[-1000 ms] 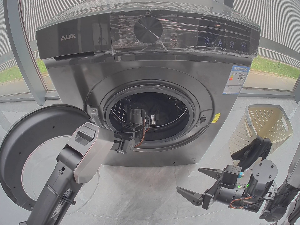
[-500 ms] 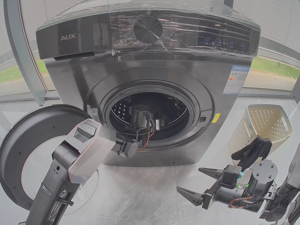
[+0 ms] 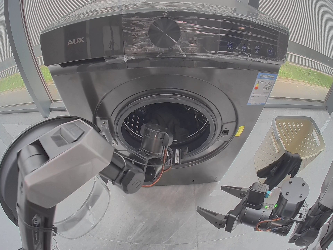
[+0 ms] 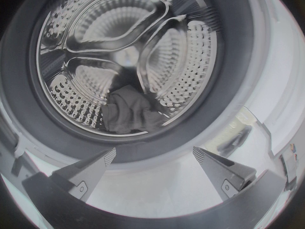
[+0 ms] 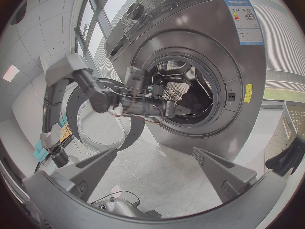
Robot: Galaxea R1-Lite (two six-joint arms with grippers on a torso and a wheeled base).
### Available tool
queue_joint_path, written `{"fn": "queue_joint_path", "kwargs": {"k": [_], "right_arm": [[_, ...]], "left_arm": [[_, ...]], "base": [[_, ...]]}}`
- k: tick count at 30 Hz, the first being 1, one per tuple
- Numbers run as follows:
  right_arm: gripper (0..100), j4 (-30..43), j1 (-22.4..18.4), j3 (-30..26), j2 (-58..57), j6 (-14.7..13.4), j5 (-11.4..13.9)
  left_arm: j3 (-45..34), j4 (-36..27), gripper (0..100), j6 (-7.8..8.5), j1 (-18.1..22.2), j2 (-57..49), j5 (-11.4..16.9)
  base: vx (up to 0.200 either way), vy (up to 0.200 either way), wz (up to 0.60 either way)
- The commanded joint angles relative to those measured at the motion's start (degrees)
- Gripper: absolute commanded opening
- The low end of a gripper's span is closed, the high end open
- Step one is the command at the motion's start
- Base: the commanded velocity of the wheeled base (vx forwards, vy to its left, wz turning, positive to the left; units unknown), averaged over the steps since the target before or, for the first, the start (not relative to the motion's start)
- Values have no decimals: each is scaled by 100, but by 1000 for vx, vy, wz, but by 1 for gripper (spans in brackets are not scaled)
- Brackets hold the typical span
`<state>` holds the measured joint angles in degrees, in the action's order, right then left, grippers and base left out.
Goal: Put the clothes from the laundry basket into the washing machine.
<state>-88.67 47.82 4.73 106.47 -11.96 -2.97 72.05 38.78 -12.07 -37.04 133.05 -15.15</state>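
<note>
The washing machine [image 3: 163,87] stands with its door swung open to the left. A crumpled grey garment [image 4: 128,112] lies at the bottom of the steel drum [image 4: 95,26]; it looks dark in the head view [image 3: 171,117]. My left gripper [image 4: 153,151] is open and empty, level with the drum's lower rim, just outside the opening. The cream laundry basket [image 3: 298,136] stands upright on the floor to the machine's right, with a dark garment [image 3: 282,167] hanging over its rim. My right gripper [image 3: 213,202] hovers open and empty above the floor, left of the basket.
The open round door [image 3: 10,167] with its clear glass bowl [image 3: 86,205] stands at the left, behind my left arm. Grey floor tiles [image 3: 163,212] lie bare before the machine. Windows surround the machine.
My left arm has drawn its gripper back out of the drum toward the opening's lower rim, and its elbow has swung nearer the head camera. The right arm has barely shifted.
</note>
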Motion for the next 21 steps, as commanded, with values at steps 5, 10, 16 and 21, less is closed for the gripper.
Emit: {"fn": "queue_joint_path", "kwargs": {"k": [5,10,16,21], "right_arm": [[100,-1,-1,-95,-223,-8,-37],[100,-1,16,-288,-575,-17,-72],[100,70,52,-473,-1041,-210,-713],[100,122,-186,-473,-1498,-219,-871]], "left_arm": [[-2942,482,100,-481,-1095,-2960,83],[-3777,446,100,-648,-1166,-4059,311],[-4506,499,100,-779,-1069,-5210,223],[-5095,473,100,-788,-1051,-5975,215]], "base": [[0,0,0],[0,0,0],[0,0,0],[0,0,0]]}}
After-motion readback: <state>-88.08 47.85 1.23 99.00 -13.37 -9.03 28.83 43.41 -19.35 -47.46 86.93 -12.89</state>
